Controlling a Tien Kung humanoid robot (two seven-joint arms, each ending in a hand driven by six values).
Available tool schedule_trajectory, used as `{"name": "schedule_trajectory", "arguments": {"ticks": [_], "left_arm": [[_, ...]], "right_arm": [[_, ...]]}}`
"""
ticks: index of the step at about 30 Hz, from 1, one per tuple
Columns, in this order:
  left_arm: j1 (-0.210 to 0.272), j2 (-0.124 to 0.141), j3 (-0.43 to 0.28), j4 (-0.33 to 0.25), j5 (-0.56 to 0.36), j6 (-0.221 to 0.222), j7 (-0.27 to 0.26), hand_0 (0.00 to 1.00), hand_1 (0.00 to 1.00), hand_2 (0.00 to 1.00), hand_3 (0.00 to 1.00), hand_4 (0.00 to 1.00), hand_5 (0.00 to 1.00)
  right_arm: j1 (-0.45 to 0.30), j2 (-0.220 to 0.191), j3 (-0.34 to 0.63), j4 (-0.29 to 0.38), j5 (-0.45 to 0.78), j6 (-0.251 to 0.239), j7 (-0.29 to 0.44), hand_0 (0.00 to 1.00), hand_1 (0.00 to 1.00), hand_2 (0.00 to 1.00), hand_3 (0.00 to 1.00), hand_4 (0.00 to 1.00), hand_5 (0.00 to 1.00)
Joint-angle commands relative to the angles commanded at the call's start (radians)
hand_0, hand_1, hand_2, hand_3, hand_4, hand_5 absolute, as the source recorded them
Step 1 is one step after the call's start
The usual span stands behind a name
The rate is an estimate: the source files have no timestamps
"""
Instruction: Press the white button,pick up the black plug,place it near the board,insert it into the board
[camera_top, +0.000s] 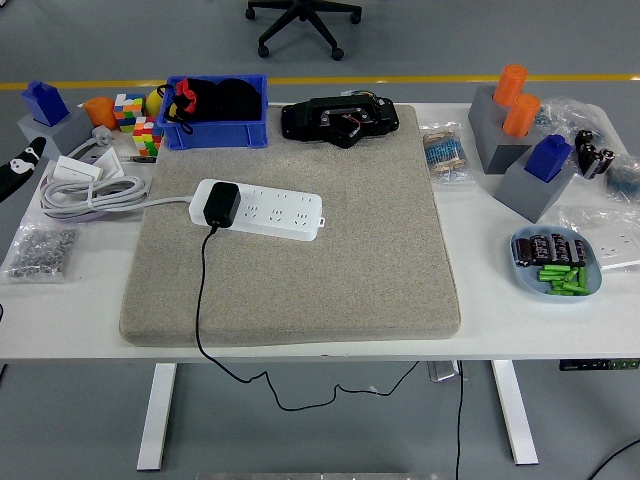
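Observation:
A white power strip (262, 209) lies on the grey felt mat (300, 260), towards its far left. A black plug (220, 205) sits in the strip's left end, and its black cable (200, 300) runs forward over the mat and hangs off the table's near edge. Only the tip of my left hand (14, 170) shows at the left edge, far from the strip. My right hand is out of view.
A blue bin (215, 112) and a black device (345, 120) stand on the mat's back edge. Coloured cubes (135, 122), a coiled white cable (85, 190) and a bag of screws (42, 252) lie at left. Grey blocks with orange and blue pieces (520, 140) and a blue dish (556, 262) lie at right.

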Motion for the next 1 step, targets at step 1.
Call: {"name": "schedule_trajectory", "arguments": {"ticks": [1], "left_arm": [[0.000, 0.000, 0.001, 0.000, 0.000, 0.000, 0.000, 0.969, 0.952, 0.913, 0.866, 0.873, 0.716]], "right_arm": [[0.000, 0.000, 0.000, 0.000, 0.000, 0.000, 0.000, 0.739, 0.684, 0.676, 0.623, 0.673, 0.390]]}}
